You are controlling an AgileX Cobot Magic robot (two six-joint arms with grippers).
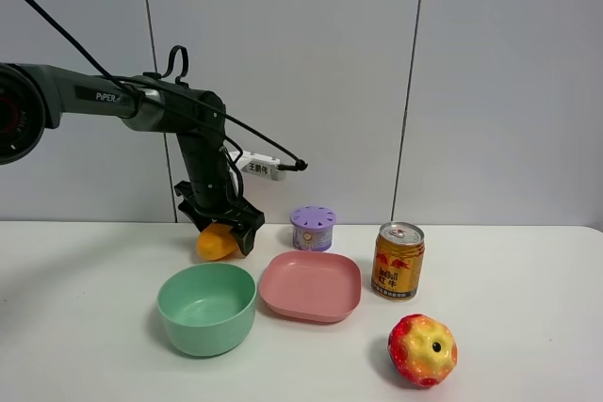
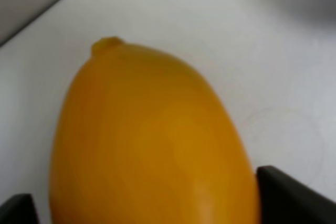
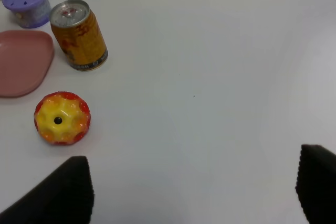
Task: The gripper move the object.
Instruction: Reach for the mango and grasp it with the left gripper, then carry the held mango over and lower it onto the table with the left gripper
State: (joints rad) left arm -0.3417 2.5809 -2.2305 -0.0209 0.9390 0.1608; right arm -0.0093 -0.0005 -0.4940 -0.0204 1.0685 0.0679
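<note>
Straddling the smooth mango just behind the green bowl with the left tool, cannot tell whether clamped; could squirt it sideways if squeezed off-centre.

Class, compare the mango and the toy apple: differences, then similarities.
The mango is smooth and elongated; the toy apple is round and bumpy. The mango is plain orange-yellow, the toy apple red and yellow. The mango sits between the fingers of the left pincer; the toy apple lies free. Both show yellow.
</note>
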